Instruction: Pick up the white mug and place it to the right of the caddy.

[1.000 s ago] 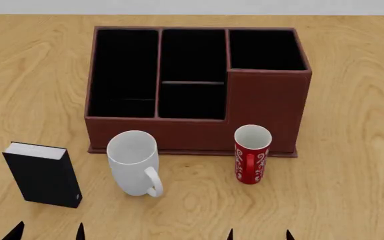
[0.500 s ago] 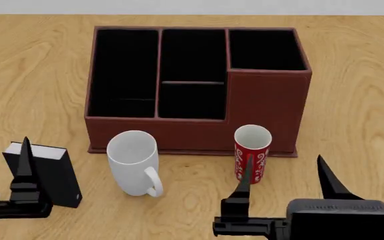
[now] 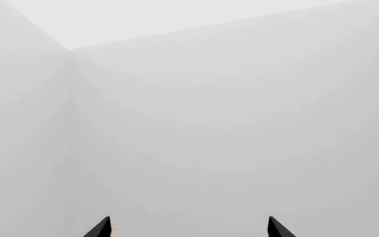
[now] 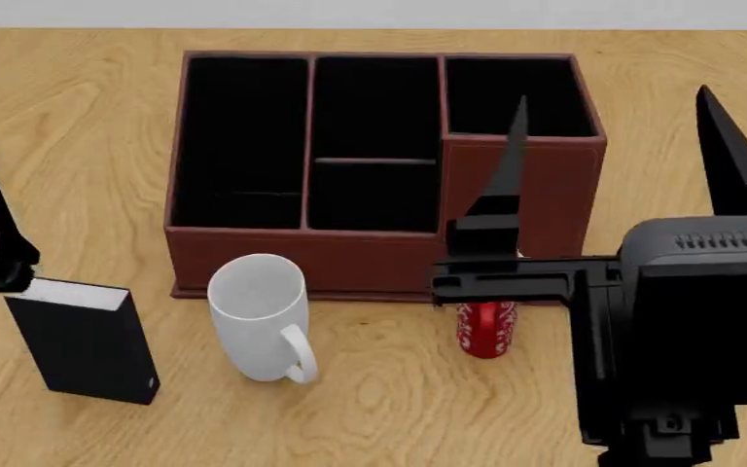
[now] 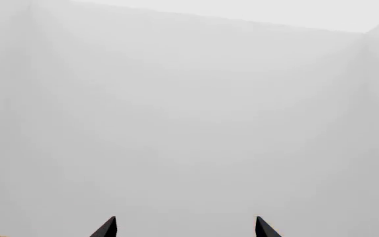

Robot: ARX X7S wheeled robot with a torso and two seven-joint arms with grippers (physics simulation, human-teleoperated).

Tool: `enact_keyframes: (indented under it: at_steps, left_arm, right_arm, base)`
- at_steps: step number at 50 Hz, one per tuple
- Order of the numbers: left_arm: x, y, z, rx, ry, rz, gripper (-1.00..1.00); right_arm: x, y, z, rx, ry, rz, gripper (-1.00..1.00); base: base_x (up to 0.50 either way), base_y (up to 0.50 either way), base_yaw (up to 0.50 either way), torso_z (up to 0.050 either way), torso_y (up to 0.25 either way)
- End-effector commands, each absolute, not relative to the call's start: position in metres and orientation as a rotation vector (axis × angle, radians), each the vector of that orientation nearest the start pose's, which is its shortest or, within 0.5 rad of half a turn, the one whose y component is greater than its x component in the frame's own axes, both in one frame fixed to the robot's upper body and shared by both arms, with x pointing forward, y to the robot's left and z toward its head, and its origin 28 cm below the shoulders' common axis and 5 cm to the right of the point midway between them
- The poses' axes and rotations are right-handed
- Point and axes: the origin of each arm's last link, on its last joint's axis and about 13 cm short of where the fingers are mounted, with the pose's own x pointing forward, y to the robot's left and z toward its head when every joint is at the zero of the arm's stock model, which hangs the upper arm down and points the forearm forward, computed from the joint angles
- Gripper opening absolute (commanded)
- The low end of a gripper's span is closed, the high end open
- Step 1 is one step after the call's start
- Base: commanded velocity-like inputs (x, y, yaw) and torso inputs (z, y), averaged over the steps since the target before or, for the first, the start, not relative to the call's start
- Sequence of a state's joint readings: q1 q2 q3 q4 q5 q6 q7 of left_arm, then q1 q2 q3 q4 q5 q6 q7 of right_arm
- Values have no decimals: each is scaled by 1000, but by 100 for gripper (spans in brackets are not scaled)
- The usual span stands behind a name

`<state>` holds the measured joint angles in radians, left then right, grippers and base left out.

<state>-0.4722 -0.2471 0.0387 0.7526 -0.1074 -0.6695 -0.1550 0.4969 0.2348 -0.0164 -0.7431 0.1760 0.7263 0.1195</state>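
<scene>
The right gripper [image 4: 614, 146] rises at the near right of the wooden table [image 4: 685, 321], its two black fingers spread wide and grasping nothing; its body covers the upper part of the red mug [image 4: 486, 326]. At the left edge, one finger of the left gripper [image 3: 188, 228] shows in the head view; its wrist view shows both tips parted against bare wall. The black book [image 4: 85, 339] stands at near left. The white mug [image 4: 261, 316] sits upright, handle toward the camera, just in front of the caddy [image 4: 380, 170], toward its left end. The caddy's compartments stand behind.
</scene>
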Motion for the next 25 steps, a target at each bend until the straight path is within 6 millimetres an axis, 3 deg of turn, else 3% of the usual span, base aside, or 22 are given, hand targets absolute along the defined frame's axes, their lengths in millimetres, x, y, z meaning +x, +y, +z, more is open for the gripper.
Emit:
enact_keyframes:
  at_steps: [1,25]
  left_arm:
    - [231,232,250,174,-624,88,100]
    - [231,232,256,153,-648,102,100]
  right_arm:
    - [237,-123,250,-121,-578,-14,100]
    - [234,-126,262,-112,-610,-18,100]
  base:
    - [0,0,0,0,0]
    - [0,0,0,0,0]
